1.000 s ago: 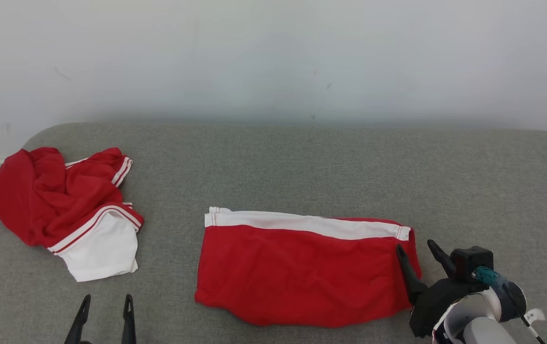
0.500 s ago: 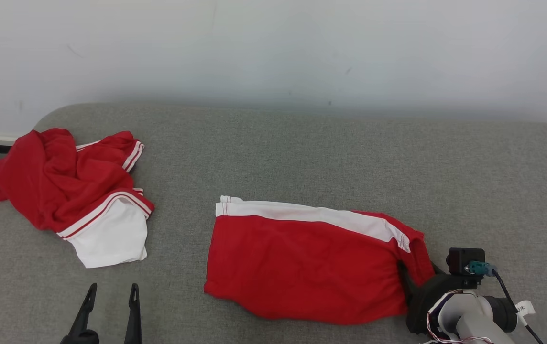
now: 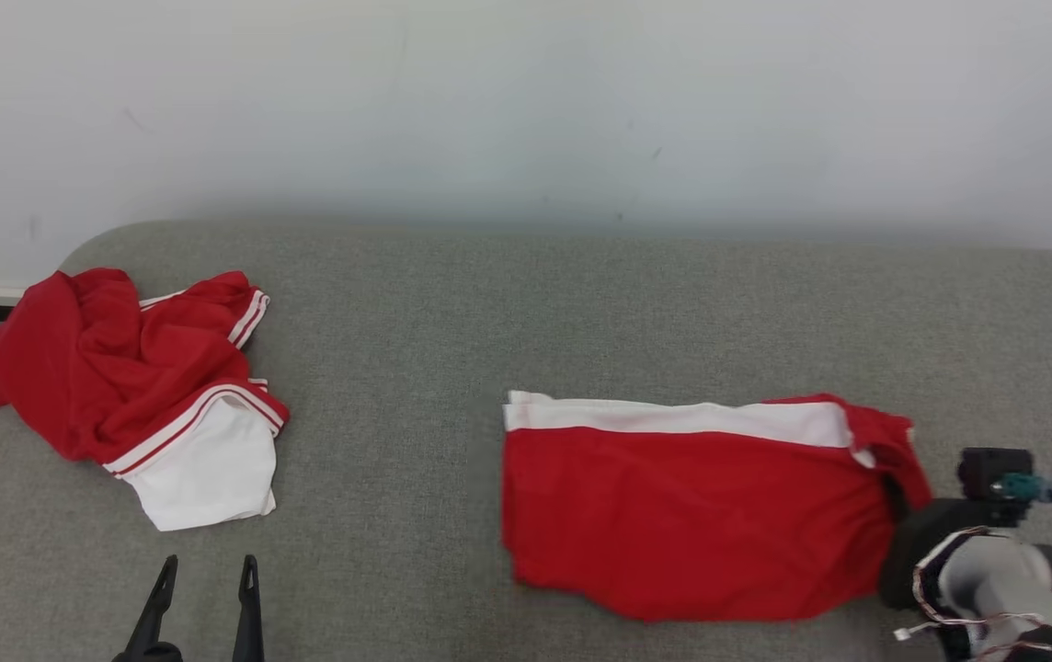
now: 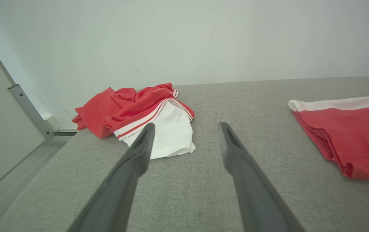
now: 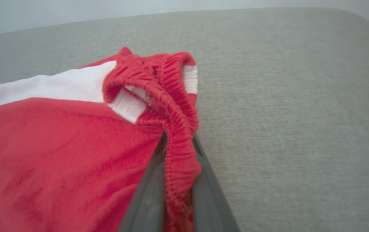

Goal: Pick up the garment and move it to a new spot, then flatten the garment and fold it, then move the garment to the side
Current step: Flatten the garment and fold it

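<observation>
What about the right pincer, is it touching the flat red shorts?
Touching. The right wrist view shows the right pincer shut on the shorts, pinching their red elastic waistband.

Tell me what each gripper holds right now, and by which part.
The right gripper is shut on the folded red shorts, pinching their elastic waistband at the right end. The left gripper is open, holding nothing.

Grey fabric table (image 3: pixel 489 313) with rounded far corners spans the frame. Crumpled pile (image 3: pixel 121 386) of red cloth with white panels and red-white striped trim sits mid-left, near the table's left edge. Plain white wall (image 3: pixel 526 92) across the top. Left wrist view: grey metal rail (image 4: pixel 26 108) slants at far left.
</observation>
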{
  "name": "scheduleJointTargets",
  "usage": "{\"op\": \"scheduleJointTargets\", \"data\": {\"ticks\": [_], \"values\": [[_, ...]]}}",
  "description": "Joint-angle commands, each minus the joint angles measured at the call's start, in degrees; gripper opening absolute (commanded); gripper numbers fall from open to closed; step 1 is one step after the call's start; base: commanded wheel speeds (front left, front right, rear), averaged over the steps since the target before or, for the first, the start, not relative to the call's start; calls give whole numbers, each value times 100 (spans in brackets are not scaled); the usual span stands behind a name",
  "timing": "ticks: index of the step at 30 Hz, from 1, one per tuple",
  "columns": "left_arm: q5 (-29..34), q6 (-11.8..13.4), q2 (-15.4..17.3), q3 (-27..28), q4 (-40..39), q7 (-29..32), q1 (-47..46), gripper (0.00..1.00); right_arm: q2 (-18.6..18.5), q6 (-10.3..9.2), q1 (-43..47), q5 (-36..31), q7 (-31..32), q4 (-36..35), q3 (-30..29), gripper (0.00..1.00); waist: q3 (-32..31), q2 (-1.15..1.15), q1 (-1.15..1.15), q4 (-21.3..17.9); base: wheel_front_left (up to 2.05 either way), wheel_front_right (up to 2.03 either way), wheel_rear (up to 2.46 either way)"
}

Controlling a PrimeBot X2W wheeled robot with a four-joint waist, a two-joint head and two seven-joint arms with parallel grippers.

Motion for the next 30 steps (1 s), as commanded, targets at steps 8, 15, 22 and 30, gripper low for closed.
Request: {"op": "scheduleJointTargets", "data": {"ticks": [8, 15, 22, 30], "values": [[59, -57, -68, 194, -58, -18, 166, 100, -1031, -16, -107, 433, 195, 8, 57, 0, -90, -1, 0, -233, 0, 0, 0], [90, -9, -119, 352, -134, -18, 302, 100, -899, -15, -187, 1567, 1051, -833, 76, 0, -135, -1, 0, -480, 0, 0, 0], [115, -4, -172, 424, -182, -18, 354, 100, -577, -15, -1, 2799, 2095, -2033, 52, 0, -149, -1, 0, -595, 0, 0, 0], [155, -60, -253, 395, -162, -18, 213, 100, 38, -15, 174, 3173, 2739, -2753, 203, 0, -84, -1, 0, -508, 0, 0, 0]]}}
